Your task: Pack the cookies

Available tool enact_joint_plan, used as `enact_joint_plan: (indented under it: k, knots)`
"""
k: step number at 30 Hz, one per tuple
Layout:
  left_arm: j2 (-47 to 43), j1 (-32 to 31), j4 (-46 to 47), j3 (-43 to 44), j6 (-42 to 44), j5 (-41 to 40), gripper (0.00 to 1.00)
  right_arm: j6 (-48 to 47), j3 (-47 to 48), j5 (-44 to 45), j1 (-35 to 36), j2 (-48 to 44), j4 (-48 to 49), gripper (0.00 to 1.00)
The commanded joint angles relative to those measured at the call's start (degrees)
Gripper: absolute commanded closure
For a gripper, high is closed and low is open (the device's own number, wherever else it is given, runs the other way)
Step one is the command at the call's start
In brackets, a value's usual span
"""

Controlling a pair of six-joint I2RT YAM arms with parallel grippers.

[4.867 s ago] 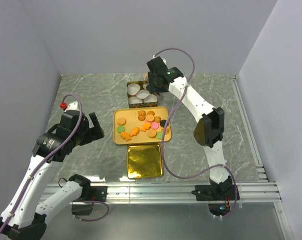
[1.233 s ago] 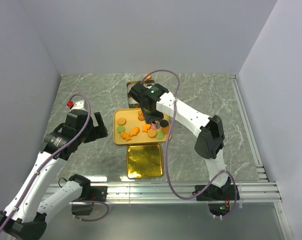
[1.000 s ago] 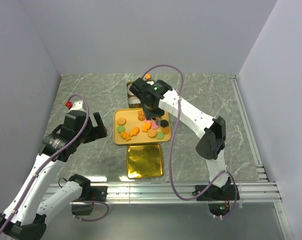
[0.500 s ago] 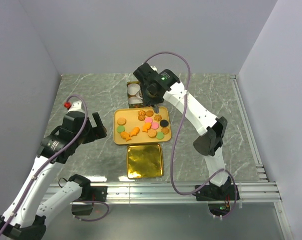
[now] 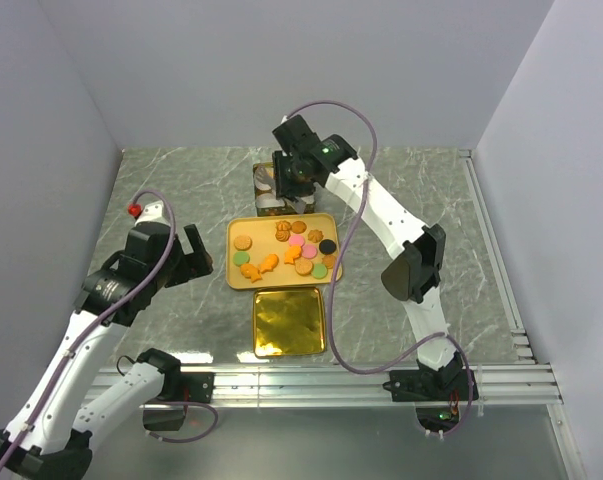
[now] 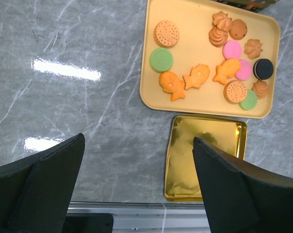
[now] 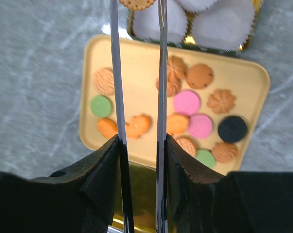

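Observation:
The cookies (image 5: 299, 250) lie on a yellow tray (image 5: 232, 262): round orange, tan, green, pink and black discs, and orange fish shapes. My right gripper (image 5: 285, 188) hovers over the gold tin (image 5: 258, 172) of white paper cups behind the tray. In the right wrist view it (image 7: 136, 5) is shut on a tan round cookie (image 7: 136, 3) at its tips, above the cups (image 7: 214, 19). My left gripper (image 5: 186, 262) hangs left of the tray. In the left wrist view it (image 6: 136, 194) is open and empty, with the tray's cookies (image 6: 195, 77) ahead of it.
A gold lid (image 5: 289, 320) lies flat just in front of the tray; it also shows in the left wrist view (image 6: 204, 155). Grey walls enclose the marble table on three sides. A metal rail runs along the near edge.
My right gripper dropped onto the tray, shut on a tan cookie, then lifted and moved back over the tin of paper cups. The left arm has barely moved.

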Motion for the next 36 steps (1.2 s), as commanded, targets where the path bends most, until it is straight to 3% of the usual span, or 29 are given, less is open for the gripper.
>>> enact_joint_plan:
  k: [1,36]
  knots:
    - [0.6,-0.3,1.4,0.1,0.7,0.2,0.01,2.3,1.7,-4.5,-2.2,1.7,7.6,0.56]
    - [2.4,-0.3,1.0,0.3,0.3,-1.4,0.01,5.4,4.2,-12.0,-8.5,11.7,18.4,0.55]
